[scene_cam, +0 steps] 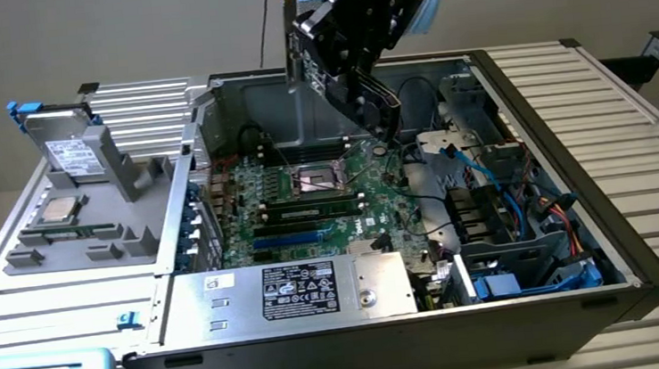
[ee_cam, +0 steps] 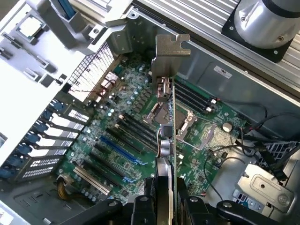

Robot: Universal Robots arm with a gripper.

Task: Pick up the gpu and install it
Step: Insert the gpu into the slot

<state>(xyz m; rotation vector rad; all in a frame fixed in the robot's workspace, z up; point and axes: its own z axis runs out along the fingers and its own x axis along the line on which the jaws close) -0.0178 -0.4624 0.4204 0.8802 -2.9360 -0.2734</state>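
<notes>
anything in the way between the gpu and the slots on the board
Nothing visible. The gripper holds the gpu above the open case, and the blue slot lies bare. The loose cables sit off to one side.

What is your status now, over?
End effector shut on gpu. Held above motherboard, not seated. Blue slot unobstructed.

gpu (scene_cam: 372, 100) (ee_cam: 165, 93): green card w/ silver end bracket; edge-on, aloft over motherboard (ee_cam: 126, 140).
</notes>
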